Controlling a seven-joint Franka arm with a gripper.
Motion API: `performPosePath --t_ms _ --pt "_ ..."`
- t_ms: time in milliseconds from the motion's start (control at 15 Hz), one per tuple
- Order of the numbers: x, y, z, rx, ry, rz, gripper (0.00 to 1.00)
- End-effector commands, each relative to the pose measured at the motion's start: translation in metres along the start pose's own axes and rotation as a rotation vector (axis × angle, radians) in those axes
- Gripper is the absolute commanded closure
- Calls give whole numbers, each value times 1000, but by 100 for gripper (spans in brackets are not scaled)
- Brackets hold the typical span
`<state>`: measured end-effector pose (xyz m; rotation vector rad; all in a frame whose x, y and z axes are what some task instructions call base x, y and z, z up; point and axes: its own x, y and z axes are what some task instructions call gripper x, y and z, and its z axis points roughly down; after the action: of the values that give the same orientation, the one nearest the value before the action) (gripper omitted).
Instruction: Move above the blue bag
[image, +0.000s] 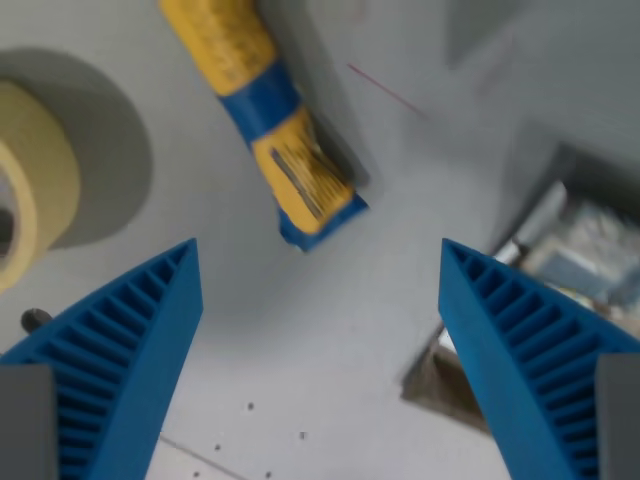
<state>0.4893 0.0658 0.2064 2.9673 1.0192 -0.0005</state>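
The bench (330, 340) is a pale grey, matt surface, lightly speckled with dark specks near the bottom of the wrist view and marked by a thin reddish line towards the top. Looking straight down, the tool (320, 255) hangs clear above it with its two blue ribbed fingers (130, 340) spread wide apart and nothing between them; that suits a positioning move rather than a grasp. The blue bag (275, 115), a yellow-and-blue packet with blue bands across its middle and at its lower end, lies flat on the bench in the upper part of the view, slanted from upper left to lower right. Its near corner falls just short of the gap between the fingers, so the bag sits ahead of the tool's centre and somewhat to the wrist view's left, not beneath it. In my judgement the move is partly made: the tool needs to travel forward and slightly left to stand over the bag's middle. A roll of tape (35, 190) rests at the wrist view's left edge, well apart from the bag. Blurred clutter (570, 250) at the wrist view's right cannot be identified.
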Motion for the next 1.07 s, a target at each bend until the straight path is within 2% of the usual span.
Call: performPosePath --t_ms 67,600,1067 --pt "13 -2 7 48 44 -281 0" --pt "36 -13 25 46 33 -356 0" --pt "45 -18 33 38 30 -327 0"
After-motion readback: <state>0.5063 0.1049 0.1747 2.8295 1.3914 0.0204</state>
